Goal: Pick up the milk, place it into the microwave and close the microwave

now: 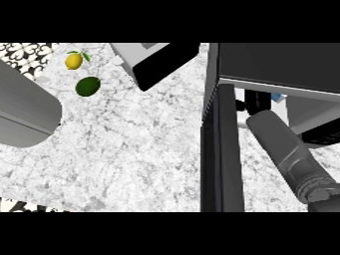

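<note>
The microwave (290, 64) stands at the upper right, its dark top facing me. Its door (222, 149) hangs open and shows edge-on as a tall dark panel. My right forearm runs from the lower right corner up into the microwave's opening. The black right hand (251, 101) is just inside, mostly hidden under the microwave's top edge. A small white and blue bit of the milk (277, 97) shows right beside the hand, inside the opening. Whether the hand holds it cannot be seen. My left forearm (14, 109) lies as a wide grey cylinder at the left, its hand out of view.
A yellow lemon (74, 60) and a green lime (87, 86) lie on the marble counter (128, 149) at the upper left. A white appliance with a black face (156, 62) stands at the top centre. Patterned tile shows at the left edges.
</note>
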